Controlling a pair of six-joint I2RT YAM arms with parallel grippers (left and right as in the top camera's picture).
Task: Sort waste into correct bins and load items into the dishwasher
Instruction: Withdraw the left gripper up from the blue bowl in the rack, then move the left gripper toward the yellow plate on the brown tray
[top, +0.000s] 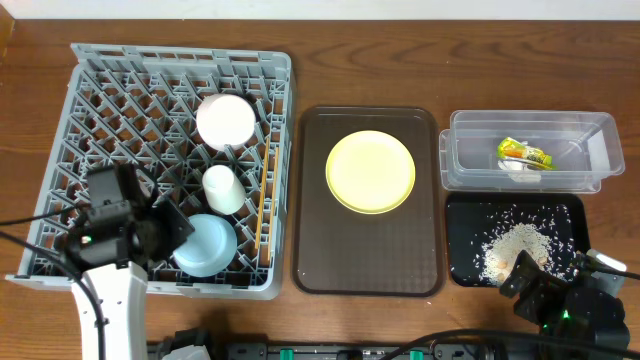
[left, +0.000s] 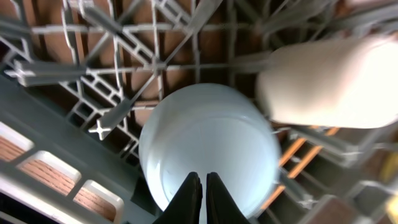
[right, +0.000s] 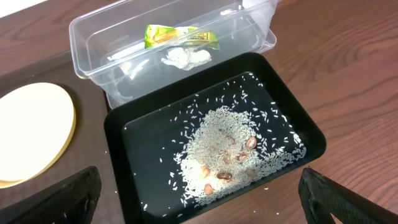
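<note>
Evidently loading was nearly done: the left claw (left: 200, 186), pressed together, hung over the dish rack (top: 100, 80); the right claw (right: 199, 208) stood spread near the black tray (right: 305, 134). Next, the yellow plate (top: 370, 171), lying on the brown tray (top: 368, 260), probably needed a rim grip.

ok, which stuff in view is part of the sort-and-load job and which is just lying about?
Job:
grey dish rack, white bowl, white cup, pale blue bowl, chopsticks, yellow plate, clear tub, snack wrapper, white scraps, black tray, rice

Lying about:
brown serving tray, which only carries the plate; wooden table
</note>
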